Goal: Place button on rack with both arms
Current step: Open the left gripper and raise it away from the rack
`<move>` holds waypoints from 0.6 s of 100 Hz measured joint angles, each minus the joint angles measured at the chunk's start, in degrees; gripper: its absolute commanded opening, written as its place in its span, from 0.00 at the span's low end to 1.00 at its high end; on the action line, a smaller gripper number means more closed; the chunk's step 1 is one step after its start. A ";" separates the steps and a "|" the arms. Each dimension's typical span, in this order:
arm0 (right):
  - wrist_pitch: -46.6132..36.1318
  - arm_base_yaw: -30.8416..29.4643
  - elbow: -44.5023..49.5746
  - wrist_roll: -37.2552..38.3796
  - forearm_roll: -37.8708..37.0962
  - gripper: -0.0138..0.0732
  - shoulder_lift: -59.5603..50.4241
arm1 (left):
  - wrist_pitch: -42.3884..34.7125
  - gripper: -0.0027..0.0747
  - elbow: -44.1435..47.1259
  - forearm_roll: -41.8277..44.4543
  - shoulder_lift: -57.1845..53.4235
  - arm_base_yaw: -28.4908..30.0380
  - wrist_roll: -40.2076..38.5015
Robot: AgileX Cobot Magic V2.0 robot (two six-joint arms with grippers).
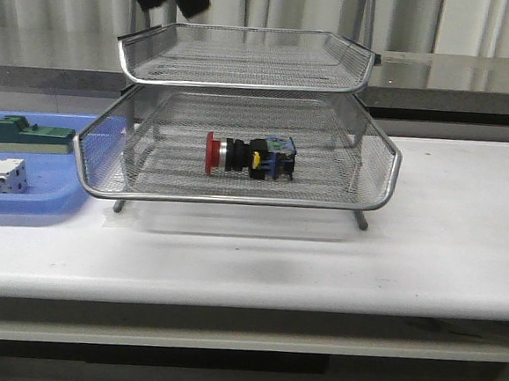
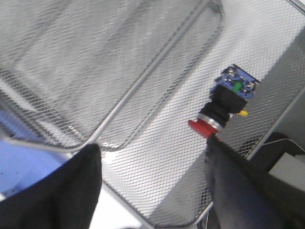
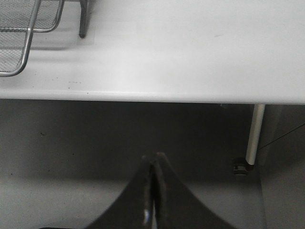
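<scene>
Left claw (image 2: 152,183) raised above rack (image 1: 237,193), near its upper left corner, fingers spread wide, gripping nothing. Right claw (image 3: 153,191) raised, off front edge of worktop (image 1: 444,250), tips pressed together, nothing between them. Button (image 1: 248,156) lying on its side on lower visible tier, roughly mid-mesh, red head toward left, apart from all rims. Blue tray (image 1: 24,199) just left of rack, touching or nearly so. Bare worktop right of rack and along front edge.
</scene>
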 measured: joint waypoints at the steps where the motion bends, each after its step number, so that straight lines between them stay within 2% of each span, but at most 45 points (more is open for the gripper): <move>1: 0.00 0.00 0.00 0.00 0.00 0.08 0.00 | 0.00 0.61 0.01 0.00 -0.46 0.49 0.03; 16: 0.00 0.00 0.00 0.00 0.00 0.08 0.00 | 0.00 0.61 3.36 -0.63 -6.29 6.07 -0.36; 29: 0.10 0.00 0.00 0.00 0.00 0.08 0.00 | -2.49 0.61 10.50 -2.11 -13.30 11.41 -0.49; 60: 0.10 0.00 0.00 0.00 0.00 0.08 0.00 | -22.29 0.61 37.96 -4.33 -34.60 21.72 -1.87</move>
